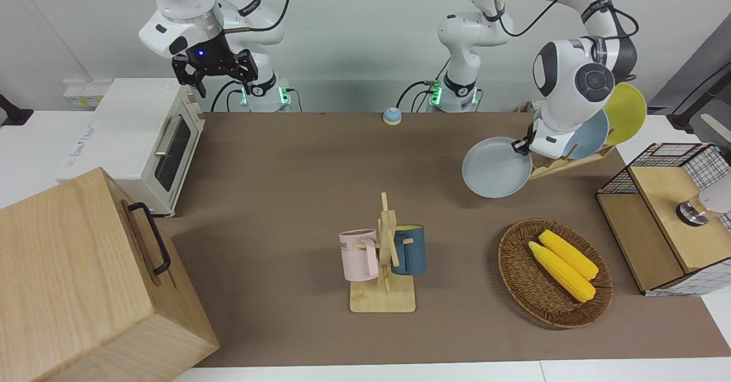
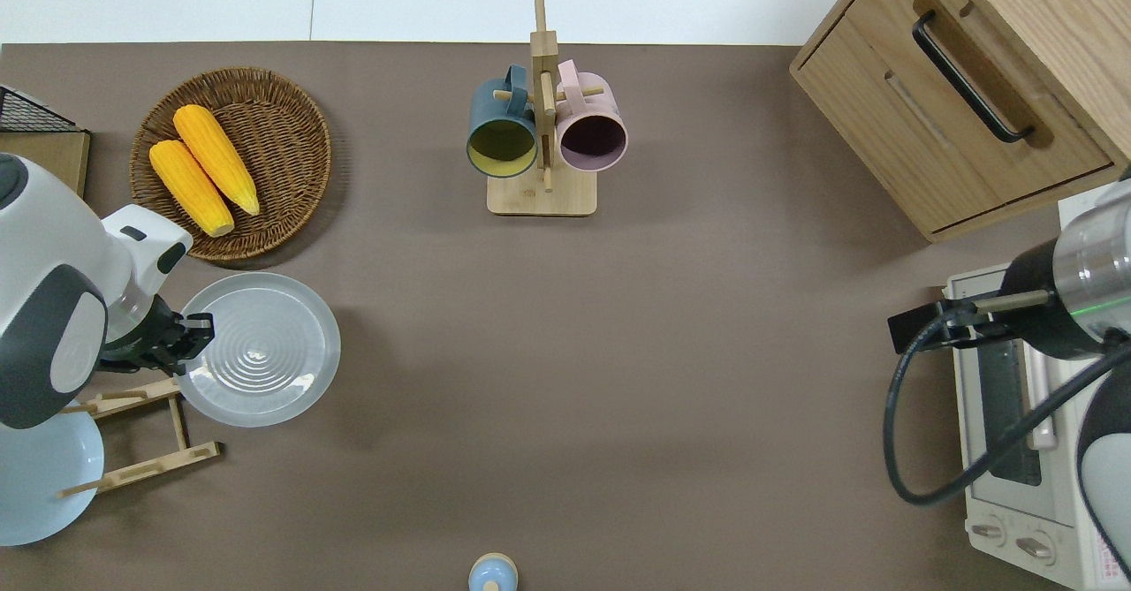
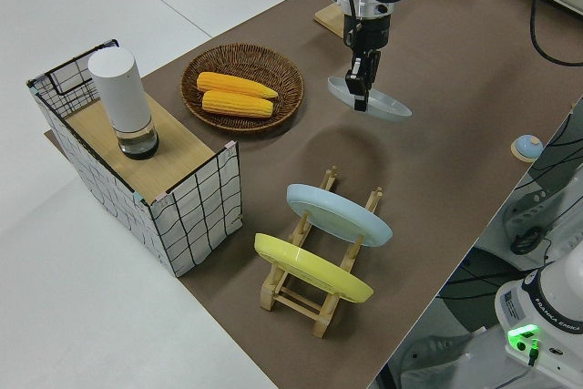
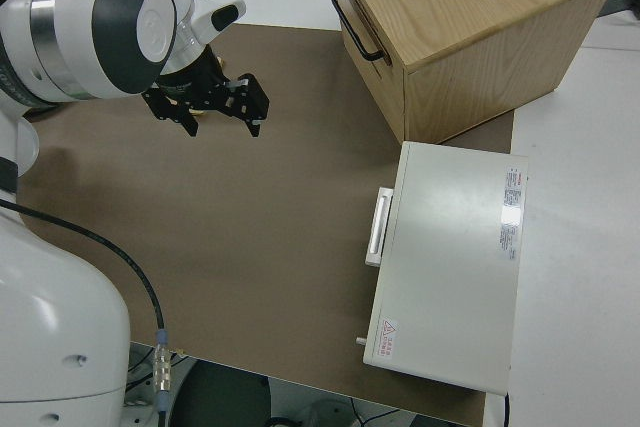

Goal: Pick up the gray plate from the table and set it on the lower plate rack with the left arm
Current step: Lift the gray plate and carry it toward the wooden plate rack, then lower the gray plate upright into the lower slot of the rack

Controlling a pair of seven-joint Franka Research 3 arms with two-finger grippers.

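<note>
The left claw [image 2: 196,337] grips the round pale gray plate [image 2: 258,349] by its rim, clear of the brown surface [image 2: 618,352], just beside the small light-wood peg rack [image 2: 141,432]. The right arm is parked.

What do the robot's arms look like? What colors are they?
Both arms are white with rounded joints. The left arm has dark gray round caps and a black cable. Each end effector is black with two fingers: left, right. A blue light glows above the right one.
</note>
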